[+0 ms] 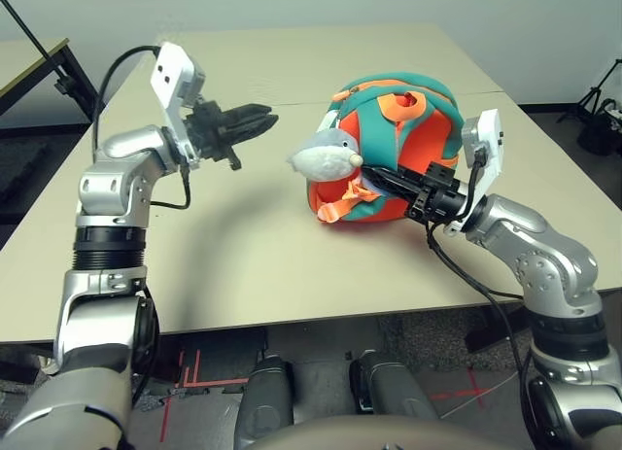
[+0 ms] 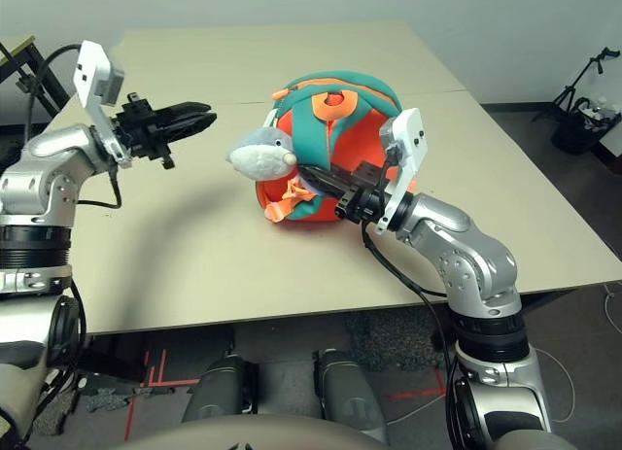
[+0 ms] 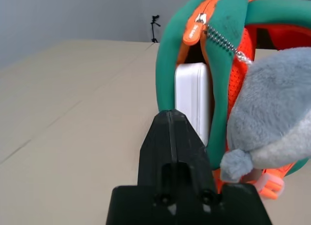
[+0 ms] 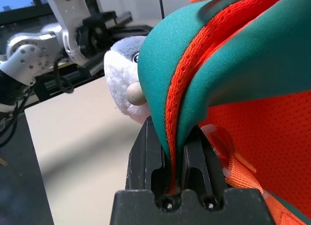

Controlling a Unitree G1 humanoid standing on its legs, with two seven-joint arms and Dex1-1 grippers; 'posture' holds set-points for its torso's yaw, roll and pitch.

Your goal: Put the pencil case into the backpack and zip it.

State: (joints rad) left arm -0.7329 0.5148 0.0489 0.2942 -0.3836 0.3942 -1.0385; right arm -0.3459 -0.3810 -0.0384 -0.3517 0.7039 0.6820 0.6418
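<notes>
Two grippers [image 1: 255, 122] [image 4: 170, 130], one backpack [image 1: 394, 144], one pencil case [image 3: 193, 97] inside, one plush head [image 1: 327, 156]

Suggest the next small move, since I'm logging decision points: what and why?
Probably move the shut left gripper to the zip pull: the white case sits inside the backpack's open side, and the right gripper grips a strap.

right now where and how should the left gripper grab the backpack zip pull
Pinch the broad orange tab of the zip pull across its flat faces, likely best from the backpack's open side, where the white case shows. The tab hangs free below its metal slider, while the plush head crowds the other side.
</notes>
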